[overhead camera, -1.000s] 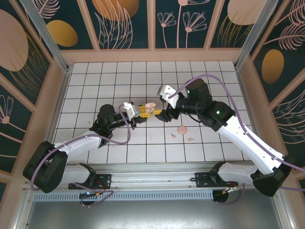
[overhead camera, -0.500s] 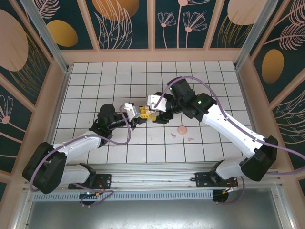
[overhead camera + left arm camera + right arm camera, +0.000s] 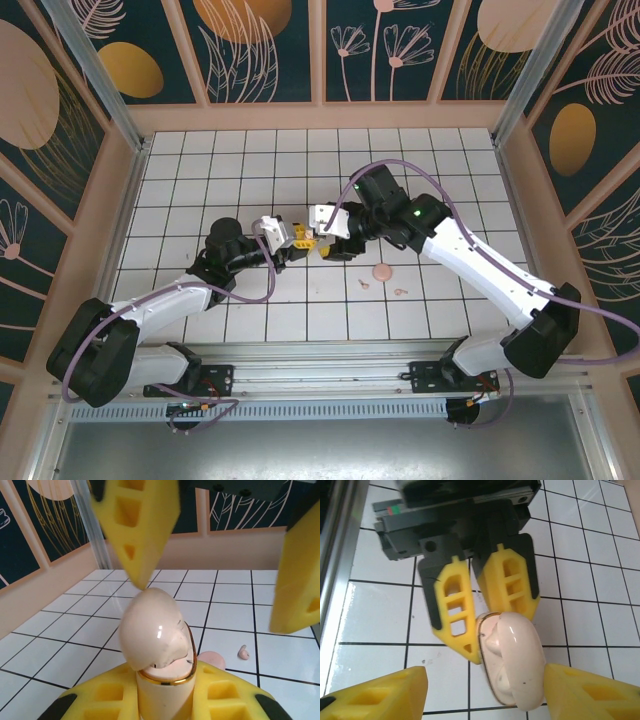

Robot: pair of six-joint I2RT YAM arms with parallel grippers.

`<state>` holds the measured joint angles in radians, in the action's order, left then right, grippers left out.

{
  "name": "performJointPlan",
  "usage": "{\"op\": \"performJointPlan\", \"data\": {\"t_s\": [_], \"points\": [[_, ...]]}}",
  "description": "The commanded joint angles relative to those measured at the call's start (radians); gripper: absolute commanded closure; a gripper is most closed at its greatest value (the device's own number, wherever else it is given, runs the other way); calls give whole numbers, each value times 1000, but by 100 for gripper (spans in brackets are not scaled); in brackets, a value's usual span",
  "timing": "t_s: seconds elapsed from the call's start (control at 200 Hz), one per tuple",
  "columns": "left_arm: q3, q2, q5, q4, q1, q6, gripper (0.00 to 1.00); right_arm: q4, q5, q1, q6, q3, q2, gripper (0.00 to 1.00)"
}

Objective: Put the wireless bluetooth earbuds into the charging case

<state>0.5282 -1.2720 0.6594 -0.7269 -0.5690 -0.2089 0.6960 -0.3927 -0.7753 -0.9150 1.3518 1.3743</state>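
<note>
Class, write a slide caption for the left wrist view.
Left hand grips the open charging case; right hand spread around it.

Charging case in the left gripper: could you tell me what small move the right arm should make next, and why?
Probably close the right gripper on the lid and tip it fully back. The left gripper clamps the charging case, its lid partly open, right fingers open either side, earbuds on the table.

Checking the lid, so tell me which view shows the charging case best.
Left wrist: charging case central, sharp, lid ajar over a gold rim. Right wrist shows it side-on near the bottom edge; top external, a mere speck.
</note>
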Motion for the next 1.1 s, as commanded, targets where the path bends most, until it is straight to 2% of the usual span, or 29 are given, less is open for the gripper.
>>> {"op": "performJointPlan", "data": {"t_s": [0.0,0.145,0.225,0.37,0.455,0.556,0.666,0.791,0.936,1.096], "points": [[23,20,-9,-48,-4,6,88,57,-35,-18,24,-10,-43,39],[19,23,-13,-59,-4,42,88,-9,-15,-15,84,-57,-112,40],[9,24,-30,-83,-2,95,88,-96,-5,3,180,-105,-165,40],[19,2,-77,-85,-3,273,88,-347,-30,90,499,-240,-281,41],[25,-9,-96,-78,-2,402,86,-483,29,134,736,-311,-330,41],[63,-37,-107,7,-2,549,85,-534,152,172,960,-348,-350,42],[124,-84,-31,93,4,677,85,-533,161,206,1116,-368,-345,44],[194,-133,42,210,18,767,84,-506,184,211,1215,-371,-338,44],[287,-200,95,402,73,824,85,-468,276,213,1267,-372,-353,44],[348,-250,126,512,132,891,86,-509,272,214,1295,-409,-368,44]]}}
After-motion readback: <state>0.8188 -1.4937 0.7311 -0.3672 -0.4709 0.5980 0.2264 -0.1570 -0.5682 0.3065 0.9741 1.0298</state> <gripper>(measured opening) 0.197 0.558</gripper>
